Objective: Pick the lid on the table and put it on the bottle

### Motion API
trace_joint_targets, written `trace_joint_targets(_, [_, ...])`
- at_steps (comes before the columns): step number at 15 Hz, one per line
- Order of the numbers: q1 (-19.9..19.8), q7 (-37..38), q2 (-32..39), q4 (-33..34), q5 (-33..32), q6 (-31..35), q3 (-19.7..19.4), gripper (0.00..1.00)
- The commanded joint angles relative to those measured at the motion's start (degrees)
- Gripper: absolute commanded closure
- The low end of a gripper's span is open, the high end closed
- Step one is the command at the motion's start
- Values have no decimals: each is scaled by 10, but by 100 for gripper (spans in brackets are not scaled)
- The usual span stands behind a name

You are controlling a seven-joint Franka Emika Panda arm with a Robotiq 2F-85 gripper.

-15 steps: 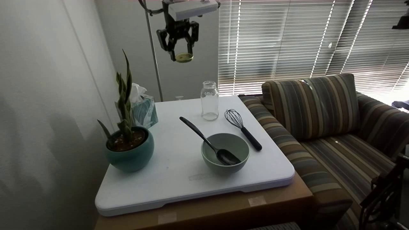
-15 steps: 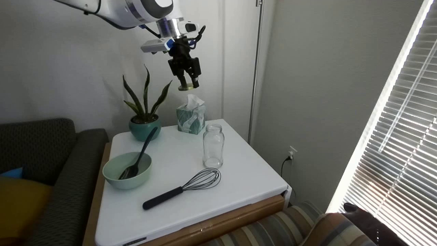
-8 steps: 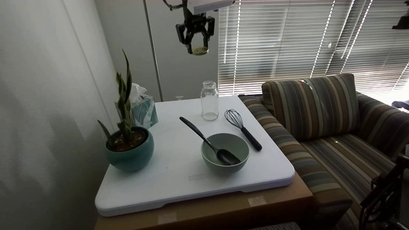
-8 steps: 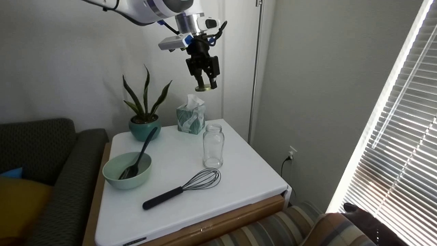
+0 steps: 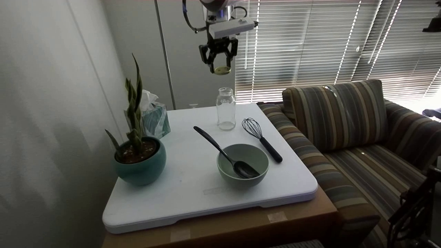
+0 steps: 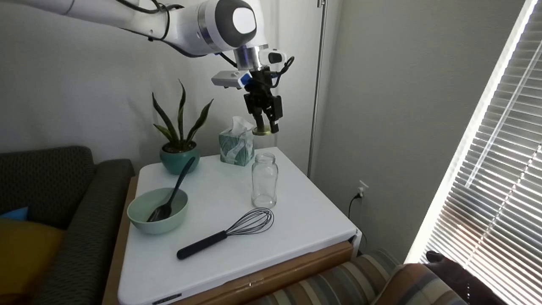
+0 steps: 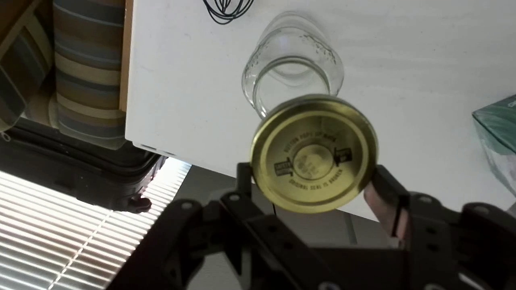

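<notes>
"Gold-coloured, flat, round metal lid point(image 7: 314, 155): state its position."

"Held. The black two-fingered pincer point(image 5: 220, 68) grips it by opposite sides of the rim, roughly level, printed face upward. 'ORIGINAL SEAL IS BROKEN' reads legibly in the wrist view; some of the other lettering is blurred."

"And the clear, wide-mouthed, cylindrical glass bottle point(image 6: 264, 182)?"

"Upright on the white, round-cornered tabletop point(image 5: 186, 206), mouth uncovered. In both exterior views the lid hangs above that mouth, apart from it. Seen from the wrist, the lid hides one edge of the mouth; whether the two are exactly in line I cannot certify."

"Other items for the record?"

"One dark wire whisk point(image 6: 227, 234) with a black handle, lying flat, its loops near the bottle. One pale grey-green round bowl point(image 6: 163, 228), containing a long black spoon point(image 5: 226, 155) whose handle leans out across the rim."

"Remainder?"

"One glossy, rounded teal pot point(image 5: 141, 170) bearing a long-leaved green plant point(image 5: 132, 113). Near it, one teal-and-white patterned tissue box point(image 6: 236, 148), with a white crumpled tissue point(image 6: 241, 126) protruding from the top. Both sit on the tabletop, at the side away from the whisk."
</notes>
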Motion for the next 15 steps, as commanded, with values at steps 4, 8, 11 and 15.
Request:
trace_joint_targets(4, [-31,23,39,27,46,36,19,55])
trace_joint_targets(8, [-41,31,46,22,75,42,27,55])
trace_joint_targets(11, [-44,37,48,18,82,43,23,55])
trace_joint_targets(15, [-46,40,54,14,83,42,23,55])
